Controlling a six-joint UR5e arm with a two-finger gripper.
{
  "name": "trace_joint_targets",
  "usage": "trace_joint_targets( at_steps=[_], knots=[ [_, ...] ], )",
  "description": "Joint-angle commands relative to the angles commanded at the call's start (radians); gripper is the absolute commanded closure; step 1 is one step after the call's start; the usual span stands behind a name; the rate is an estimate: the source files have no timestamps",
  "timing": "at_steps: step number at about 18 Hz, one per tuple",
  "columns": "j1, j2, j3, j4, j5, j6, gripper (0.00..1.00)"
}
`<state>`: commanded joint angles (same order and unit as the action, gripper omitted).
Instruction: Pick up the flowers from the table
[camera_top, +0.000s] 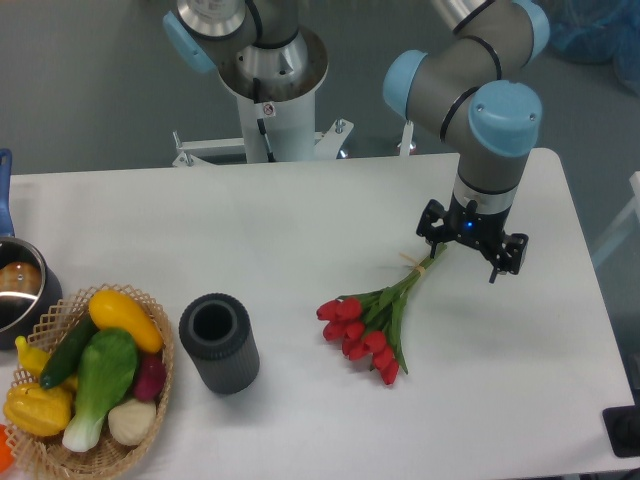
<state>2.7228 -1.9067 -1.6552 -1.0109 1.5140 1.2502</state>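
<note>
My gripper (468, 252) hangs over the stem end of the tulips (375, 320), which lie flat on the white table (300, 230) right of centre, red heads pointing toward the near edge and the pale band (422, 268) just beside my fingers. My fingers are spread, but from this angle I cannot tell whether they touch the stems. To do this well, I judge I should straddle the stems near the band, where they are bundled tightest, come down until I nearly meet the tabletop, and close gently so nothing slips or crushes. The surface looks smooth and bare around the bunch. A dark cylindrical cup (218, 342) and a wicker basket of vegetables (90, 385) sit well apart to the side.
</note>
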Motion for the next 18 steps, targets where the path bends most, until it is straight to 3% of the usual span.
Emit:
trace_joint_targets(
  at_steps=[13,18],
  knots=[
    [0.003,-0.003,-0.005,0.009,-0.020,-0.002,0.00],
    [0.008,-0.006,-0.063,0.026,-0.026,0.000,0.00]
  ],
)
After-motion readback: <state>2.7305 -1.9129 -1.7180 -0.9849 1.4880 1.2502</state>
